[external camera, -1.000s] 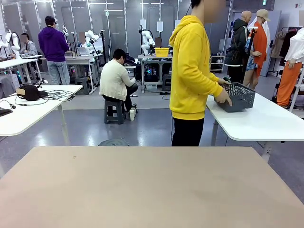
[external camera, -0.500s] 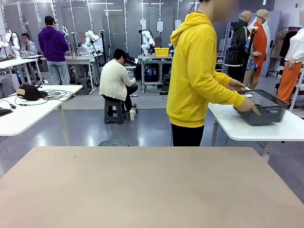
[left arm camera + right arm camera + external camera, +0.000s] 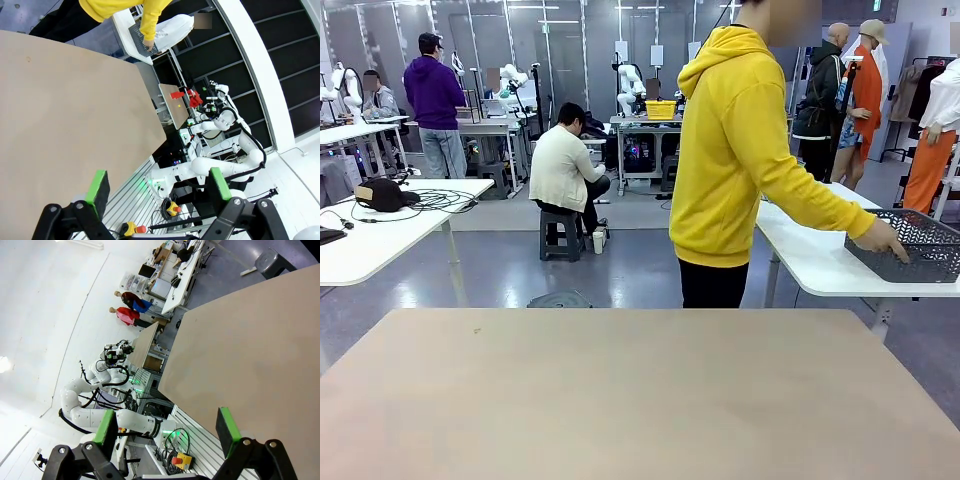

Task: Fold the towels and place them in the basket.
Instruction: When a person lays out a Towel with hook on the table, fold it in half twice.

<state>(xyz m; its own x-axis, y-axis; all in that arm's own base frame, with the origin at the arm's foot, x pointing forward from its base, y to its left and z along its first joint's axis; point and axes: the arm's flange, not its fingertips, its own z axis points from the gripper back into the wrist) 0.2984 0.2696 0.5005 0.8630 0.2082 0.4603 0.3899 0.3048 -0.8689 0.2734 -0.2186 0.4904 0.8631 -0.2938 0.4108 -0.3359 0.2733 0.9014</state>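
The dark mesh basket (image 3: 918, 246) rests on a white side table (image 3: 820, 262) at the far right, beyond my table. A person in a yellow hoodie (image 3: 735, 150) stands there, turned away, one hand (image 3: 883, 242) on the basket's near rim. The towels are out of view. The beige table (image 3: 620, 400) in front of me is bare. In the left wrist view my left gripper (image 3: 159, 185) hangs open off the table's edge, nothing between its green pads. My right gripper (image 3: 167, 426) is likewise open with nothing in it beside the table. The basket (image 3: 138, 36) and the person's hand also appear far off in the left wrist view.
A white table (image 3: 380, 235) with a black bag and cables stands at the left. People sit and stand at workbenches farther back. A yellow bin (image 3: 660, 109) sits on a distant bench.
The person has moved the basket to the right along the white side table, reaching out after it. Neither gripper has changed.
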